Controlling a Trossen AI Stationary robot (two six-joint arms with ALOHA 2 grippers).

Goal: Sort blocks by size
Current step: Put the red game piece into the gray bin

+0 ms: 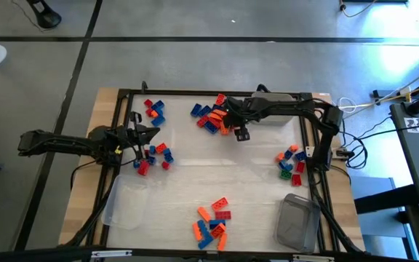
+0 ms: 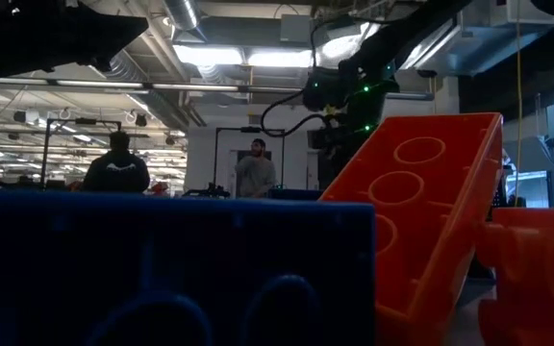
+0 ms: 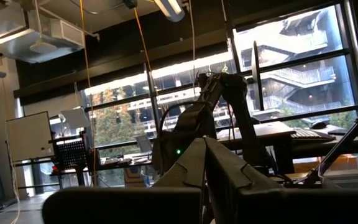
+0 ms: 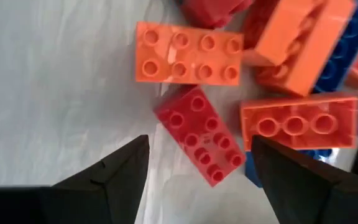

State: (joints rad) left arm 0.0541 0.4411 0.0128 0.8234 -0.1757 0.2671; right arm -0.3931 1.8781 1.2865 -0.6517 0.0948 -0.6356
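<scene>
Hovering over the far pile of blocks (image 1: 211,116), the right hand (image 1: 236,125) points down at the tabletop (image 1: 217,171) with its fingers (image 4: 114,171) spread wide and nothing between them. In the right wrist view a red block (image 4: 201,134) lies on the tabletop between the two fingertips, not touched by either. Just beyond it sits an orange block (image 4: 188,53), and beside it a longer orange block (image 4: 300,121) resting against blue ones.

The left hand (image 1: 151,138) sits at the left side of the tabletop, its fingers pressed together and holding nothing. It lies between a small group of blocks toward the far left (image 1: 153,109) and another group just beside it toward the middle (image 1: 153,156). The left wrist view looks level across the room, showing the right arm (image 3: 213,118) in front of large windows.

More blocks lie in a cluster near the right edge (image 1: 291,161) and in another at the near middle (image 1: 213,222). Two clear tubs stand on the near side: one at the left (image 1: 126,207), one at the right (image 1: 299,222); whether they hold anything cannot be told.

In the low view a blue block (image 2: 171,269) and a tilted orange block (image 2: 421,211) fill the foreground. Two people (image 2: 118,168) stand far back in the room.
</scene>
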